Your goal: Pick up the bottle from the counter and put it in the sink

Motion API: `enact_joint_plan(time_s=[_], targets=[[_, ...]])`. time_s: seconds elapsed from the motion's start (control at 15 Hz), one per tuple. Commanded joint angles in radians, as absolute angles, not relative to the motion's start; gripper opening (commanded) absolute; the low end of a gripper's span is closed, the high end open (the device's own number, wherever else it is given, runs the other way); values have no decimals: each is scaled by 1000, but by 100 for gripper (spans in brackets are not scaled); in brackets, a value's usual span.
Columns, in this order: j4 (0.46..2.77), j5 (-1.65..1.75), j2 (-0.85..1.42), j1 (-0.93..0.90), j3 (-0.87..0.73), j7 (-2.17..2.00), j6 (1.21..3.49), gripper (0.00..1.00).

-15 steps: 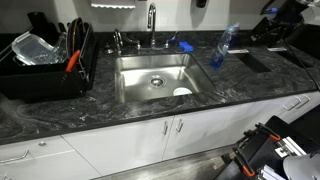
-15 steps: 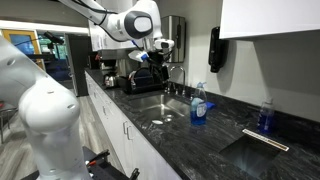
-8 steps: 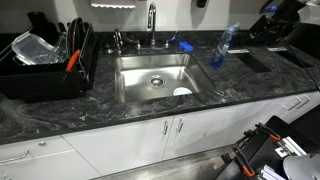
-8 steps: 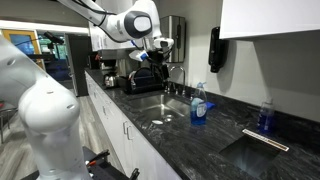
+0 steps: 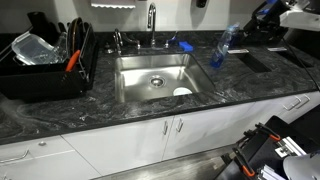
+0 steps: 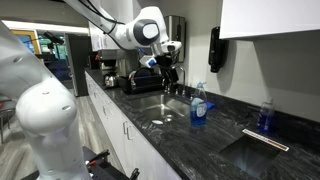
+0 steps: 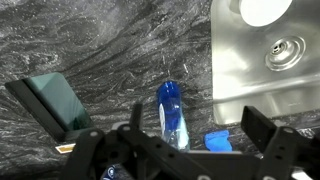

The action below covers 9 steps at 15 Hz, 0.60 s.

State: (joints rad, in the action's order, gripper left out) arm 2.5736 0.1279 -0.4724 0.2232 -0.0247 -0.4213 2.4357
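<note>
The slim translucent blue bottle (image 5: 222, 45) stands upright on the dark marbled counter (image 5: 120, 122) to one side of the steel sink (image 5: 155, 78). It also shows in an exterior view (image 6: 198, 103) and in the wrist view (image 7: 170, 115). My gripper (image 7: 200, 135) is open and empty, held in the air above the bottle without touching it. In the wrist view the bottle sits near the left finger. In the exterior views the gripper (image 5: 262, 20) (image 6: 168, 68) hangs off to one side of the bottle.
A small flat blue object (image 7: 218, 140) lies between bottle and sink (image 7: 262, 55). A white round item (image 5: 181, 92) lies in the basin. The faucet (image 5: 152, 20) stands behind it. A black dish rack (image 5: 45, 65) and a dark inset panel (image 7: 55, 100) flank the area. Another blue bottle (image 6: 265, 115) stands farther along.
The arm has swung towards the bottle: the gripper has shifted closer to it in both exterior views. The bottle has not moved.
</note>
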Motion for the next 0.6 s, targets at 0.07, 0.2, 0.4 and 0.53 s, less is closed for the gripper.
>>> enact_joint_plan(time_s=[0.07,0.2,0.4,0.53], targets=[[2512,100,-351,216,-51,-348,2545,100],[2495,89,-324,204,-67,-295,2593,100],[2468,95,-287,208,-77,-242,2643,100],[2441,116,-254,221,-74,-242,2659,100]])
